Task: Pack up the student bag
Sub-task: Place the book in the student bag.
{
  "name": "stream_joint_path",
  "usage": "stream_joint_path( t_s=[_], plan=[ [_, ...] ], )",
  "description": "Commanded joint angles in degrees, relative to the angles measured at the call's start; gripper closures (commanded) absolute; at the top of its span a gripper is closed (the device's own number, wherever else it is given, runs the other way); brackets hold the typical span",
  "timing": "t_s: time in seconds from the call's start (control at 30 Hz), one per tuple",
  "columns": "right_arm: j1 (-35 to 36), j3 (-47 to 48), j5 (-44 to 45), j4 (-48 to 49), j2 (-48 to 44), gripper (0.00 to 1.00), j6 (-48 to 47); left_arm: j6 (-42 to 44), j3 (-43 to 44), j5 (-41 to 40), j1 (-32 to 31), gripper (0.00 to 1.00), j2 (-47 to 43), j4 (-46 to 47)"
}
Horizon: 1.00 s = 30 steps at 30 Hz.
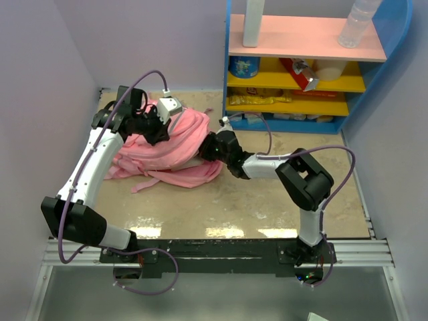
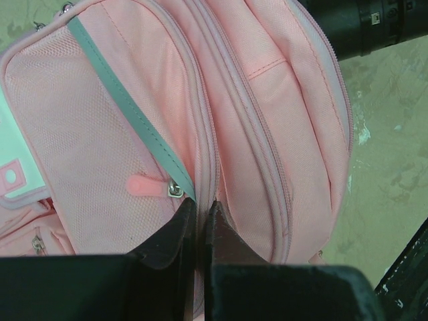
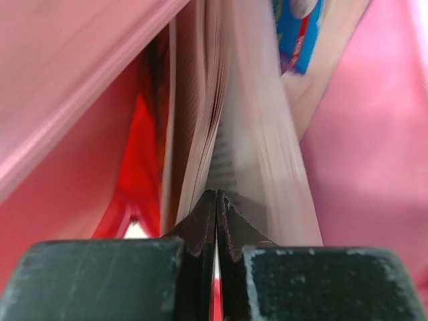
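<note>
Your left gripper (image 1: 158, 131) is pinched on a zip seam atop the bag (image 1: 175, 152), a soft pink backpack with a grey-striped mesh pocket. It lies slumped on the table (image 1: 267, 200), left of centre. Its long axis runs left to right, mouth facing right. There your right gripper (image 1: 207, 148) sits inside, fingers together, book pages (image 3: 224, 134) just ahead.

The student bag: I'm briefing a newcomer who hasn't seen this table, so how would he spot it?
Start from the blue shelf at the far right of the table. Left of it, on the beige top, lies the student bag. It is a big soft heap of pink fabric with straps, unlike the stiff bottle and packets on the shelf.
</note>
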Motion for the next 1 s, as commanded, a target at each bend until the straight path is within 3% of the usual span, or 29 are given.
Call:
stream_joint_path(
  t_s=[0.0,0.13,0.27,0.37,0.4,0.53,0.67,0.97],
  plan=[
    [-0.44,4.21,4.86,0.92,3.32,1.00,0.81,2.44,2.17,6.02,-0.19,1.00,-3.62,2.56],
    [0.78,8.27,-1.02,-0.22,6.42,1.00,-0.32,2.18,2.70,6.73,-0.19,1.00,-2.83,2.30],
    [1.40,3.38,-3.94,-1.72,2.74,1.00,-3.40,2.35,2.70,6.64,-0.19,1.00,-2.92,2.21],
    [-0.08,-3.13,-0.78,-7.49,-4.20,0.84,-5.51,2.44,2.26,6.73,-0.19,1.00,-3.18,2.39],
    [-0.53,-4.90,-0.16,-9.09,-6.39,0.83,-6.82,2.35,2.26,6.73,-0.27,1.00,-3.27,2.30],
    [-1.59,-12.29,5.20,-14.63,-16.59,0.82,-10.26,2.09,2.44,6.99,-0.19,1.00,-3.18,2.56],
    [-1.41,-17.03,8.02,-16.40,-26.08,0.90,-12.37,2.09,2.26,7.87,-0.19,1.00,-2.83,2.30],
    [-0.63,-18.62,10.22,-16.22,-33.56,0.88,-15.71,9.73,-5.73,12.35,-2.55,0.98,2.61,-4.03]
  ],
)
